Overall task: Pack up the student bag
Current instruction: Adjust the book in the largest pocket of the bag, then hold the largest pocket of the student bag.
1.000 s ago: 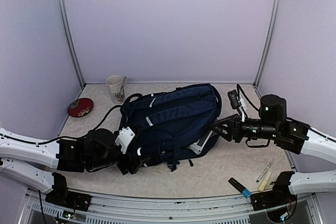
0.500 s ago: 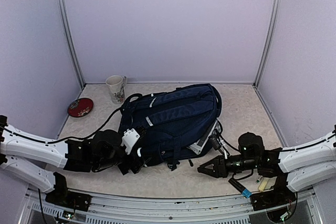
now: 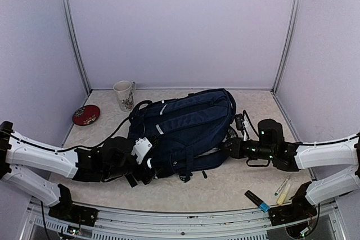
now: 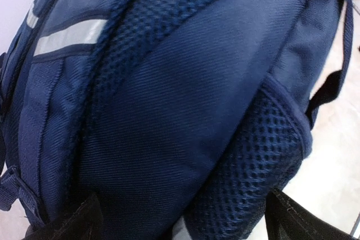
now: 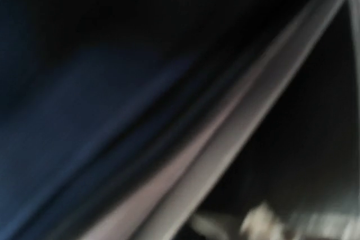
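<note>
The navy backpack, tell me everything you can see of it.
The large dark navy fabric backpack lies flat on the pale speckled table, its length running near left to far right. It shows woven cloth, padded mesh panels, a mesh side pocket, a pale reflective stripe and black straps. The left gripper straddles its near-left end, fingers wide; the right gripper meets its right edge, tips hidden.

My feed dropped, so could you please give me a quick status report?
Left gripper open, straddling backpack corner. Right gripper at its right edge, jaws unclear. Markers lie aside.
</note>
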